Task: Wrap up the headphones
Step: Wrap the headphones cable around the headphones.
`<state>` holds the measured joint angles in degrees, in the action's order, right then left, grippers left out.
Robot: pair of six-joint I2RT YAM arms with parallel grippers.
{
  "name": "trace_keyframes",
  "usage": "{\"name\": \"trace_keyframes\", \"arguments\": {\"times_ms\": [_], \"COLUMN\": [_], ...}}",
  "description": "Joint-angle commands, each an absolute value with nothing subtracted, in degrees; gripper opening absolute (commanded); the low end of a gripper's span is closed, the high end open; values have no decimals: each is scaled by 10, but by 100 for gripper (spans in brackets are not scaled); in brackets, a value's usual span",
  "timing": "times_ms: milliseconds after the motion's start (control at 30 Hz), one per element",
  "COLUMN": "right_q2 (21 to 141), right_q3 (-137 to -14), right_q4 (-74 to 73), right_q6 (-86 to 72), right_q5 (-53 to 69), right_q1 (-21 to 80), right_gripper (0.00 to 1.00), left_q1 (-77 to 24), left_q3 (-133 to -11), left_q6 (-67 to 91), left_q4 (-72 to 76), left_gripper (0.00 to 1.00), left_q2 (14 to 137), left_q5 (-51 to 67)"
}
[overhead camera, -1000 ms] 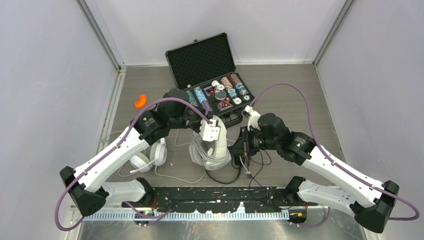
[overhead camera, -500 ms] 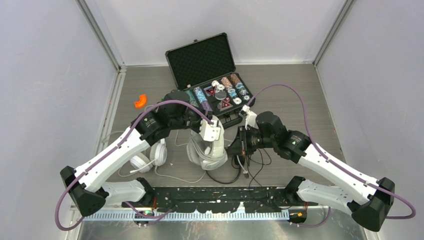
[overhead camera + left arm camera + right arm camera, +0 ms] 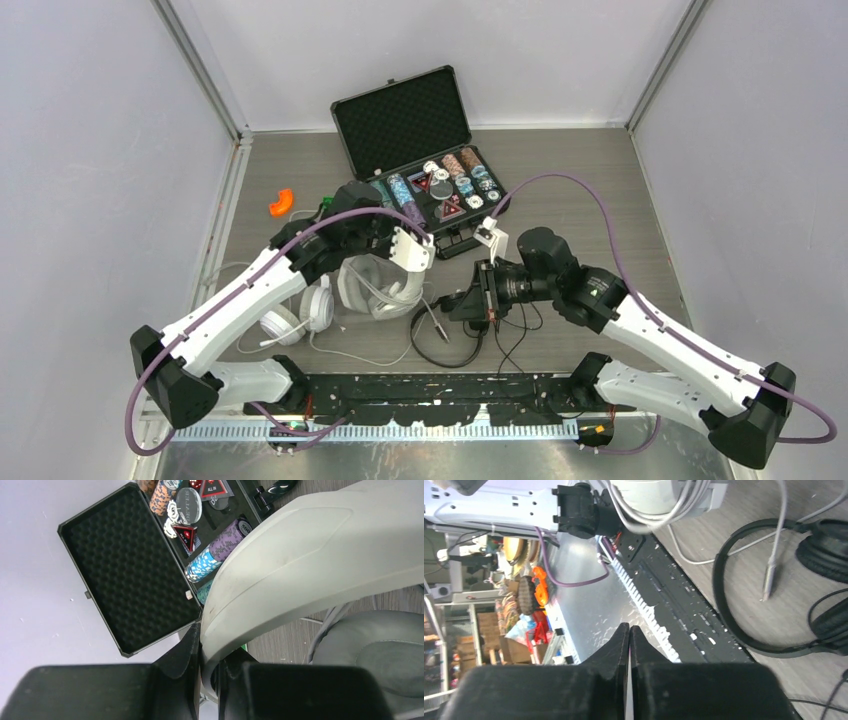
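My left gripper point(image 3: 395, 262) is shut on the pale headband point(image 3: 300, 555) of the bulky white-grey headphones point(image 3: 372, 287). It holds them tilted just above the table, left of centre, with the jaws point(image 3: 210, 652) pinching the band's edge. Their grey cord point(image 3: 775, 525) hangs loose and ends in a plug point(image 3: 437, 322). My right gripper point(image 3: 462, 303) is shut, with nothing visible between its fingers. It hovers over the slim black headphones point(image 3: 440, 345), whose headband point(image 3: 724, 600) lies on the table. The white round-cup headphones point(image 3: 300, 312) rest at the left.
An open black case point(image 3: 400, 120) of poker chips point(image 3: 455, 180) stands at the back centre. An orange piece point(image 3: 281, 202) lies back left. Thin black cords point(image 3: 520, 335) trail under the right arm. A black rail point(image 3: 440, 395) runs along the near edge.
The left arm has moved the white-grey headphones a little leftward and lower. The right gripper has hardly moved, and its jaws have stayed shut.
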<state>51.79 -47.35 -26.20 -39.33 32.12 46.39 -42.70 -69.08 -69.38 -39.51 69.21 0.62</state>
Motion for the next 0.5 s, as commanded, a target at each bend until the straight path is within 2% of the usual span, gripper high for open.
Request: {"name": "trace_keyframes", "arguments": {"times_ms": [0,67,200,333,467], "right_q2": [515,503,477,428,342], "right_q3": [-458,-424,-350,-320,-313], "right_q4": [-208,-165,-66,-20,-12], "right_q6": [-369,-343,-313,-320,-314], "right_q5": [268,225,146,97,29], "right_q1": [465,465,465,465,465], "right_gripper": [18,31,41,44,45], "left_q1": [-429,-429,-428,-426,-424], "left_q3": [-682,-663,-666,-694,-659], "left_q6": [-674,-664,-566,-363,-271], "left_q4": [-350,-334,-323,-309,-250], "left_gripper": [0,0,0,0,0], "left_q2": [667,657,648,657,637], "left_q5": [-3,14,50,29,7]}}
